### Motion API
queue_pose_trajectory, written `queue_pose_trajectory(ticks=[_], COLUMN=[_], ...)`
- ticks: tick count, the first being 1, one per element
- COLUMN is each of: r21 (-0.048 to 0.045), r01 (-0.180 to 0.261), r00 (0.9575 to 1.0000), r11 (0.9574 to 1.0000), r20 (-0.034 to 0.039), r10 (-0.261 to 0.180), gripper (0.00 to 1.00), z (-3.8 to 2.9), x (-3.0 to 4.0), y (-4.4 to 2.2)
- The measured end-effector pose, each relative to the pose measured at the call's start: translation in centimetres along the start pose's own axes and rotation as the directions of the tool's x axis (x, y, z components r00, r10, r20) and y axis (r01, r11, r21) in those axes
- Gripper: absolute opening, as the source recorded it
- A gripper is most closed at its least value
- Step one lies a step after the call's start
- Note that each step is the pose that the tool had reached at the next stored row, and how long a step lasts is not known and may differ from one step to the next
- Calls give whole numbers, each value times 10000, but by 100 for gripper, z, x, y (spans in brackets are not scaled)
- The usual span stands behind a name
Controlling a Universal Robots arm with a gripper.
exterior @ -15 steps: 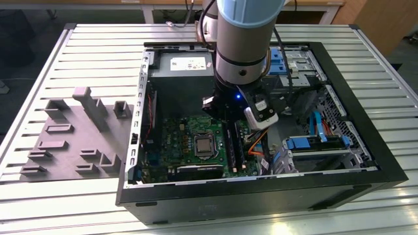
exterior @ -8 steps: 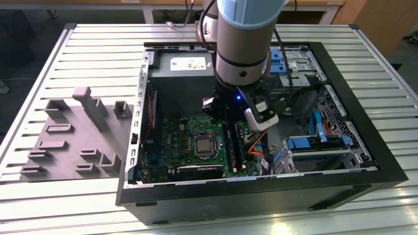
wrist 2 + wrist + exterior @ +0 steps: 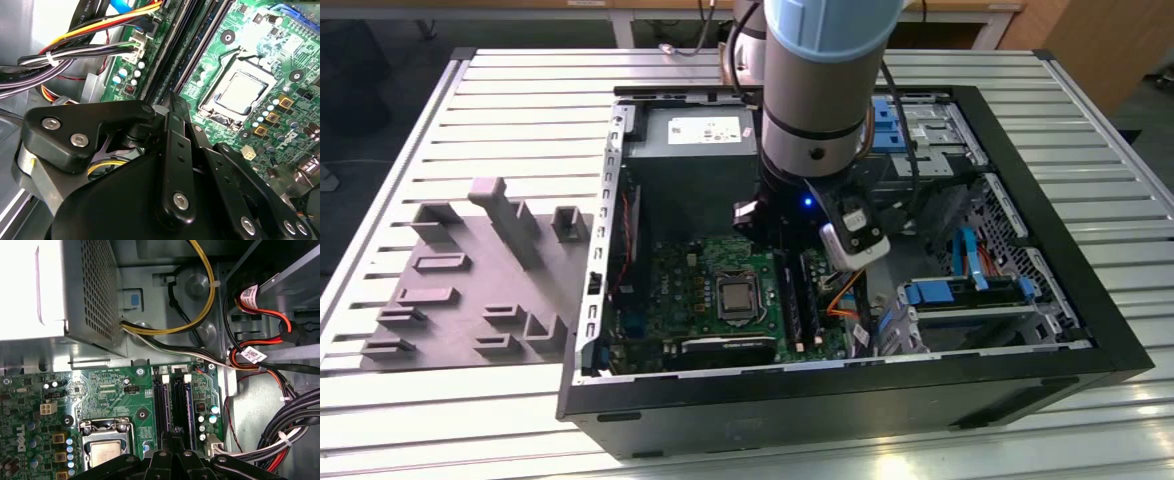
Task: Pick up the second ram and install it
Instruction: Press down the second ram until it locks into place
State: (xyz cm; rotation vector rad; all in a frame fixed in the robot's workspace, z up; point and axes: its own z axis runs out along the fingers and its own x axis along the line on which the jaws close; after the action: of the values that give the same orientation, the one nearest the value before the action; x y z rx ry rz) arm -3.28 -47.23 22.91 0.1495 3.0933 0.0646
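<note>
Fingers (image 3: 172,107) over the motherboard's (image 3: 115,390) memory slots (image 3: 172,405).

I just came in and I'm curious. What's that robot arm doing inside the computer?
The arm's gripper is down inside an open computer case, right over the memory slots beside the processor. It is working on fitting a ram stick there. A grey tray sits on the table at the exterior view's left.
</note>
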Motion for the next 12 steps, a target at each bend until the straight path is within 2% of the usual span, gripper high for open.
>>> queue_pose_trajectory(ticks=[12], r21=[0], r01=[0], r00=[10000], r11=[10000], r20=[0], r10=[0], gripper=[11], z=[-1], x=[-4], y=[-37])
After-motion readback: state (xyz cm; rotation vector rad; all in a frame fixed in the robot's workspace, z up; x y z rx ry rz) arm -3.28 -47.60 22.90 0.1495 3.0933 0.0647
